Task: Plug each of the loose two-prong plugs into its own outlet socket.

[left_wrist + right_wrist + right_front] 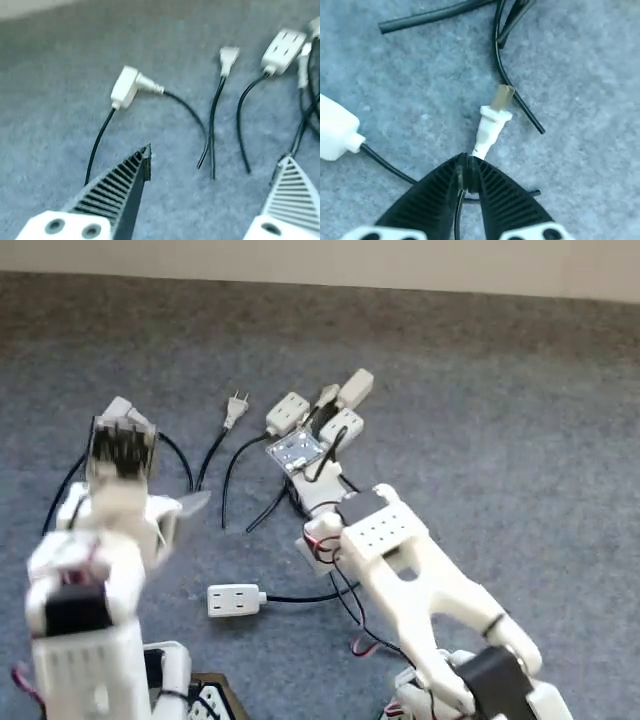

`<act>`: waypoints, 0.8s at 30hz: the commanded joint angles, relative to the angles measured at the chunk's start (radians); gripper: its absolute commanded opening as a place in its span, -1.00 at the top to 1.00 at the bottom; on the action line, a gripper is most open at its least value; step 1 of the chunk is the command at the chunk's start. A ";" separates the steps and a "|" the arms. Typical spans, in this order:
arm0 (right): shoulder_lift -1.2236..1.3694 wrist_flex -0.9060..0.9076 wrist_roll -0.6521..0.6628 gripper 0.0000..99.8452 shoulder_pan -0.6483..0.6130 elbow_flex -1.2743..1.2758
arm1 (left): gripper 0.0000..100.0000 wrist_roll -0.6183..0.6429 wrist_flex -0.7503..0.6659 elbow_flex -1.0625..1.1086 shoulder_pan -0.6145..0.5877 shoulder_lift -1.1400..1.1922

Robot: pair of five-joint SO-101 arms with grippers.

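My right gripper point(468, 172) is shut on the rear end of a white two-prong plug point(490, 125), right where its black cord begins; the brass prongs point(502, 96) point away over the carpet. In the high view that gripper point(300, 465) sits low on the near side of a cluster of white outlet sockets point(288, 412). My left gripper point(217, 155) hangs open above the carpet with nothing between its ribbed fingers point(127, 177). Beyond it lie a white connector point(125, 87) with black cords, a loose plug point(228, 57) and an outlet socket point(284, 47). The loose plug point(235, 408) lies between the two arms.
A separate white outlet socket point(237, 599) with a black cord lies near the front, between the arms. That socket point(335, 135) rests to the left of the held plug. Black cords point(215, 455) loop over the grey carpet. The far carpet is open.
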 commanded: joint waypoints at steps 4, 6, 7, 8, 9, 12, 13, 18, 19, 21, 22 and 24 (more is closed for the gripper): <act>0.074 -0.093 0.011 0.99 -0.016 -0.048 | 0.28 -0.071 0.003 -0.297 -0.173 0.387; 0.096 -0.113 0.008 0.99 -0.016 -0.048 | 0.28 -0.092 0.009 -0.390 -0.228 0.476; 0.102 -0.127 0.008 0.99 -0.016 -0.047 | 0.28 -0.101 0.011 -0.433 -0.255 0.521; 0.108 -0.130 0.006 0.99 -0.016 -0.045 | 0.28 -0.104 0.011 -0.475 -0.286 0.564; 0.113 -0.130 0.006 0.99 -0.016 -0.045 | 0.28 -0.104 0.011 -0.512 -0.317 0.607; 0.117 -0.128 -0.035 0.99 -0.019 -0.045 | 0.28 -0.104 0.011 -0.625 -0.395 0.733; 0.120 -0.128 -0.046 0.99 -0.019 -0.045 | 0.28 -0.104 0.012 -0.662 -0.418 0.773; 0.117 -0.050 -0.052 0.98 -0.013 -0.053 | 0.28 -0.106 0.044 -0.802 -0.484 0.935; 0.114 -0.025 -0.052 0.98 -0.013 -0.054 | 0.28 -0.106 0.055 -0.825 -0.489 0.958; 0.113 0.001 -0.052 0.93 -0.015 -0.054 | 0.28 -0.106 0.060 -0.865 -0.503 0.997; 0.113 0.005 -0.052 0.90 -0.013 -0.054 | 0.28 -0.106 0.060 -0.883 -0.510 1.012; 0.113 0.007 -0.052 0.82 -0.007 -0.048 | 0.28 -0.106 0.061 -0.920 -0.524 1.040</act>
